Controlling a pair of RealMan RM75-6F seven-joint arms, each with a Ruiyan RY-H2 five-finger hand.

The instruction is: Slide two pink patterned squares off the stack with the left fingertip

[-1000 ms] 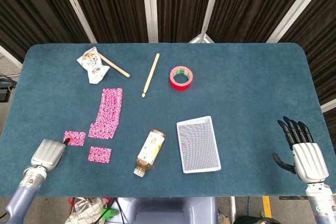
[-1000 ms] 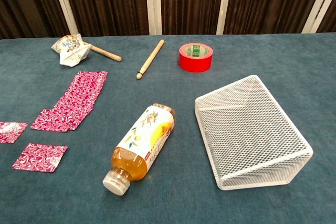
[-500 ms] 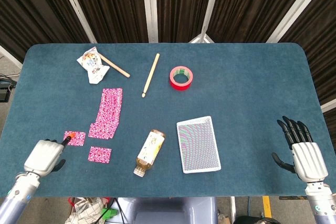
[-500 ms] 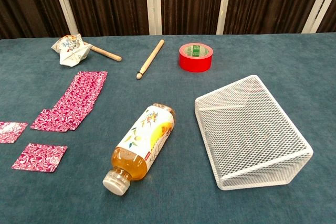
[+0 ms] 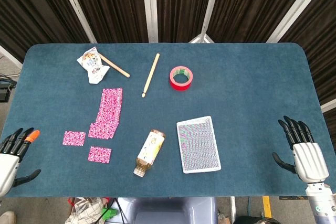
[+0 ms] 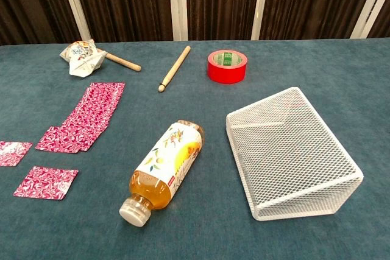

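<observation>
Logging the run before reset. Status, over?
Left hand open, over the table near its left edge. Right hand open, idle. Two squares lie apart from the stack. Nothing in the way.

Bright even overhead light, soft faint shadows; sharp focus, no glare

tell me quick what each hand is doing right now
Left hand: open, fingers spread, holding nothing, above the table's left side.
Right hand: open, fingers apart, holding nothing.
</observation>
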